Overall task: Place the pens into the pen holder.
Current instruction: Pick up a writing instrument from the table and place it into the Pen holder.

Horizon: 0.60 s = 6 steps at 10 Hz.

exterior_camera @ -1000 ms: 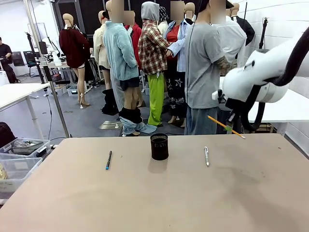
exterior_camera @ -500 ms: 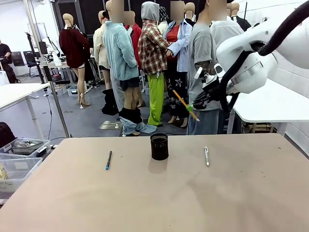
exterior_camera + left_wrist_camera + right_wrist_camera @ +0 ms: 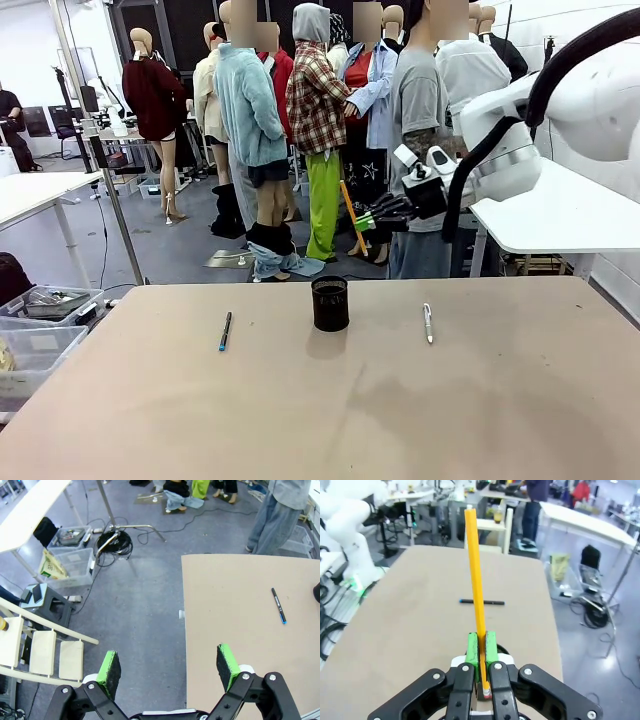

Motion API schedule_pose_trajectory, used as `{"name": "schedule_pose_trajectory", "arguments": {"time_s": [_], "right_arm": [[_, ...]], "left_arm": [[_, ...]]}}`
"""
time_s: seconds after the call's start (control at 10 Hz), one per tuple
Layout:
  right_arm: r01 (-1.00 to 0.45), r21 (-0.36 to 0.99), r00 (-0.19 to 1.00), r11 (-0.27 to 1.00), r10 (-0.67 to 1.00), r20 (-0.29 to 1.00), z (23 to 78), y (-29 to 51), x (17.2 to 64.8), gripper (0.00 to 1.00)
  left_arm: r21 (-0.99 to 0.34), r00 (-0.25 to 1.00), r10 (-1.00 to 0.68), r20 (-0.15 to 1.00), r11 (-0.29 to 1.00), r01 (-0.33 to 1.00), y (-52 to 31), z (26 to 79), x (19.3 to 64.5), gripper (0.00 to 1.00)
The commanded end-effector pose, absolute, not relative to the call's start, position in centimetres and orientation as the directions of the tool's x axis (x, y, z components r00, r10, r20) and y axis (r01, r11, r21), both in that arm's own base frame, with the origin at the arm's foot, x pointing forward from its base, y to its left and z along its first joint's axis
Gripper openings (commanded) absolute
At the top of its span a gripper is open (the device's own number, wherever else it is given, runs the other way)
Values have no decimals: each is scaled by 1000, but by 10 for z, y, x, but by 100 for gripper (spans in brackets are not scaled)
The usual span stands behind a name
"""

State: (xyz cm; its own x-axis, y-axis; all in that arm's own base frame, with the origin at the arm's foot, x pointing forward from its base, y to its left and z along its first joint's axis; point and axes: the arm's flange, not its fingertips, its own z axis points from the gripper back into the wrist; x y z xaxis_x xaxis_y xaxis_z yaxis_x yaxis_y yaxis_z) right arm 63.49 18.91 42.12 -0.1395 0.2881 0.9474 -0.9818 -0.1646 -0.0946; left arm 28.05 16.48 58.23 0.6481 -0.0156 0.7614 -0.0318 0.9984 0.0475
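Observation:
My right gripper (image 3: 372, 220) hangs high over the table, above and a little right of the black pen holder (image 3: 330, 303). It is shut on the orange pencil-like pen (image 3: 351, 207), which tilts steeply. In the right wrist view the orange pen (image 3: 475, 575) runs straight out from the closed green pads (image 3: 490, 647) of the right gripper (image 3: 481, 650). A dark pen with a blue end (image 3: 225, 330) lies left of the holder, and the dark pen (image 3: 481, 601) also shows on the table beyond the pencil. A white-silver pen (image 3: 428, 322) lies to the holder's right. My left gripper (image 3: 168, 664) is open over the table's left edge, well away from the dark pen (image 3: 278, 606).
A person in a grey shirt (image 3: 425, 130) stands at the far side. Clear plastic bins (image 3: 40, 320) sit on the floor to the left, and a white table (image 3: 560, 215) stands at the right. Bins (image 3: 75, 565) and cables (image 3: 114, 542) lie on the floor beside the table (image 3: 235, 645).
My right arm has swung left with the orange pen. The pen went from the table's right side, pointing down-right, to steeply tilted above the holder.

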Motion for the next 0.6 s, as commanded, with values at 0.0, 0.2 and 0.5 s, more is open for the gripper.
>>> {"name": "schedule_pose_trajectory", "arguments": {"time_s": [0.0,0.2,0.5], "right_arm": [[-962,-68,-155,-263,328,932,418,214,658,0],[-944,-59,-172,-326,331,928,408,241,669,0],[-937,-24,-140,-348,310,940,387,253,680,0]], "left_arm": [[38,640,-3,768,998,-42,165,583,282,100],[38,640,-3,768,998,-42,165,583,282,100],[38,640,-3,768,998,-42,165,583,282,100]]}}
